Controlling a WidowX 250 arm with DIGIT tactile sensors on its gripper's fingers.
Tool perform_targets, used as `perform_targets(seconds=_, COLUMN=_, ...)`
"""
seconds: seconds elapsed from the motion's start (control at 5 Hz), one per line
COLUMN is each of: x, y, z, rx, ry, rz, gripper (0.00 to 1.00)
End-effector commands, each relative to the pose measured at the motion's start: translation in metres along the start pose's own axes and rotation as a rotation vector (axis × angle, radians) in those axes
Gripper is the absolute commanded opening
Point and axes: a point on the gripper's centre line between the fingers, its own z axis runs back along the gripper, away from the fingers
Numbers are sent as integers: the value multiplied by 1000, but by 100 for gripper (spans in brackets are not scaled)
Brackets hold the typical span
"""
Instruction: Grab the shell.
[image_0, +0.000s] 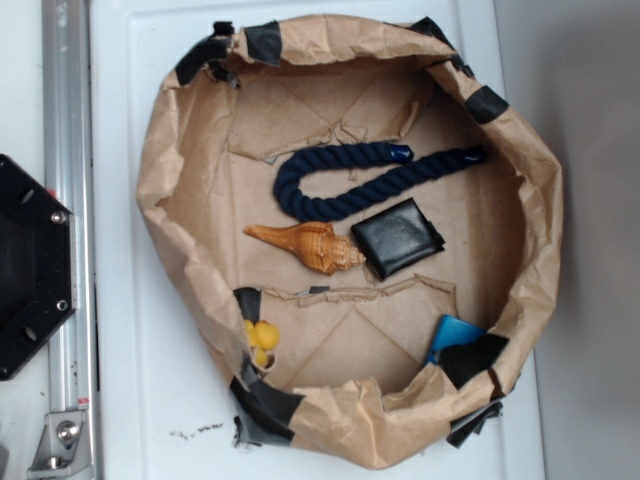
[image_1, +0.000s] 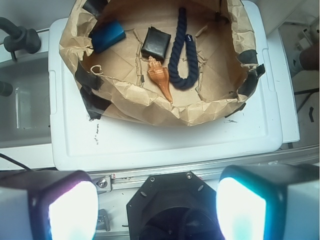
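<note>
The shell (image_0: 305, 245) lies on its side near the middle of a brown paper bin (image_0: 180, 150), its rim patched with strips of black tape. In the exterior view its long pointed tip aims left and its broad ridged end touches, or nearly touches, a black folded pouch (image_0: 397, 237) to its right. Just above both curls a dark blue rope (image_0: 340, 185), bent into a loop. 2 or 3 small yellow balls (image_0: 262, 338) sit tucked against the bin's lower left wall (partly hidden by the paper), and a blue block (image_0: 452, 335) rests at the lower right.

The gripper (image_1: 157, 205) hangs well back from the bin, over the black robot base (image_1: 172, 212). Its 2 fingers (image_1: 70, 207) fill the bottom corners of the wrist view, spread wide with nothing between them. The bin stands on a white lid (image_1: 165, 140).
</note>
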Motion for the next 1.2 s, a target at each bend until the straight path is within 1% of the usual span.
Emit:
perform_targets(seconds=0.0, x=0, y=0, z=0, rx=0, ry=0, rz=0, gripper=100)
perform_targets(seconds=0.2, x=35, y=24, z=-48, rx=41, ry=2, rz=94, gripper=100)
perform_targets(seconds=0.4, x=64, y=32, z=-70, rx=45, ry=-24, rz=141, gripper=100)
perform_targets(seconds=0.6, x=103, y=30, z=-104, rx=43, ry=-69, rz=189, gripper=100)
perform_targets(seconds=0.8, x=115, y=14, z=-140, rx=5, ry=-56, rz=166, gripper=100)
perform_targets(seconds=1.0, x=113, y=7, z=-183, rx=24, ry=-33, rz=110, gripper=100)
